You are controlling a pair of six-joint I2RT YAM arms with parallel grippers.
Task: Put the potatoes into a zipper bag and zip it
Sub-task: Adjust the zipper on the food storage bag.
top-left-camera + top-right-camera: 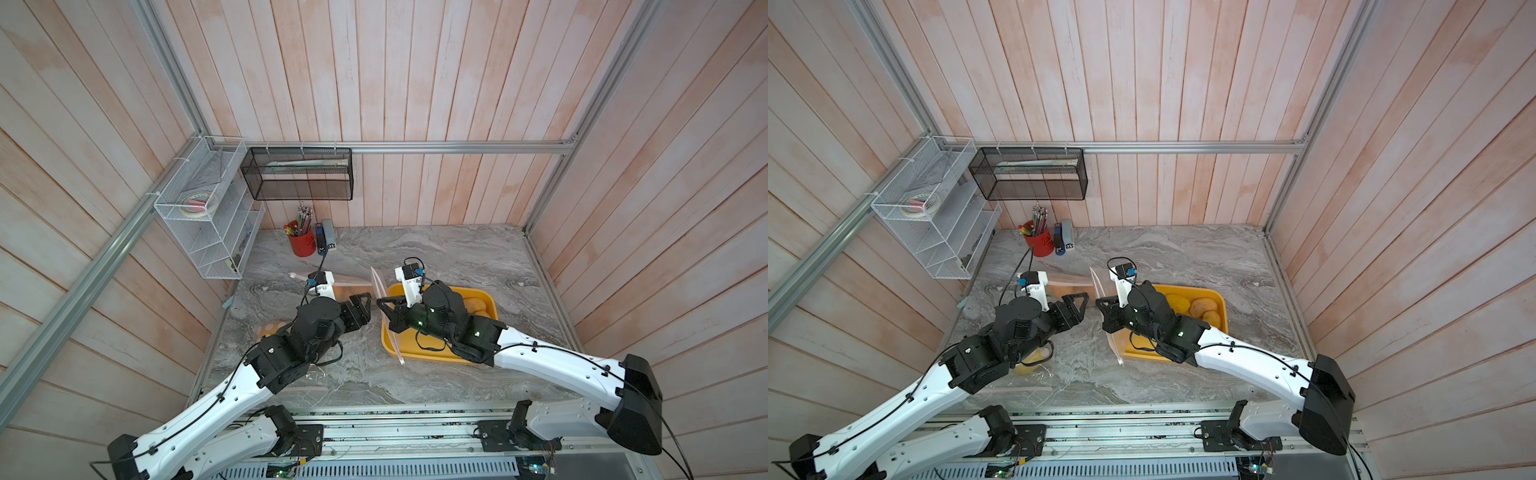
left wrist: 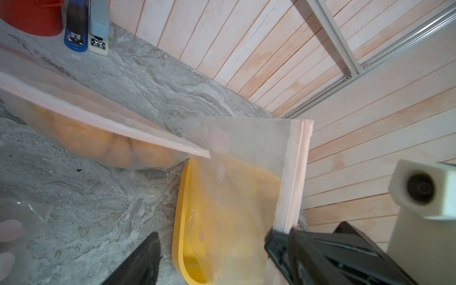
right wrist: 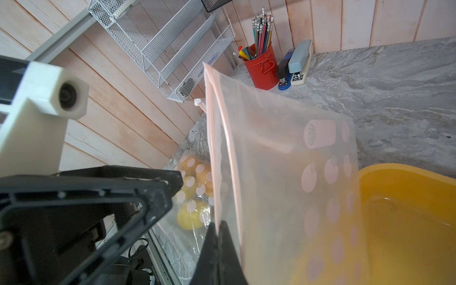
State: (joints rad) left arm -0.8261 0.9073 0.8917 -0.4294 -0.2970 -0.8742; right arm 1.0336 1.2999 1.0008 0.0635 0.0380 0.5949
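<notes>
**Q:** Where does everything stand?

**A:** My right jaws pinch the bag (image 3: 271, 160) by its zipper strip, above the tray (image 1: 1183, 286) rim on my left arm's side. My left jaws are spread and empty, just beside that strip and facing it. The loose potatoes (image 1: 1202, 307) lie in the tray's far corner. More lie in another bag (image 2: 103, 143) on the table (image 1: 1183, 249), beyond that same rim.

**Q:** Which way does the bag point?

**A:** Mouth up. The strip is its long axis and runs along the rim. The body hangs flat beneath it, down to the tray. I cannot tell whether the mouth is parted.

**Q:** And the step?

**A:** A second hold, I judge, so the mouth can be pulled apart. I should close my left jaws squarely on the strip, a little way from the right pinch, and not on the thin film below. Then I draw gently away from the tray. A hard tug could slip the bag from my right jaws.
</notes>
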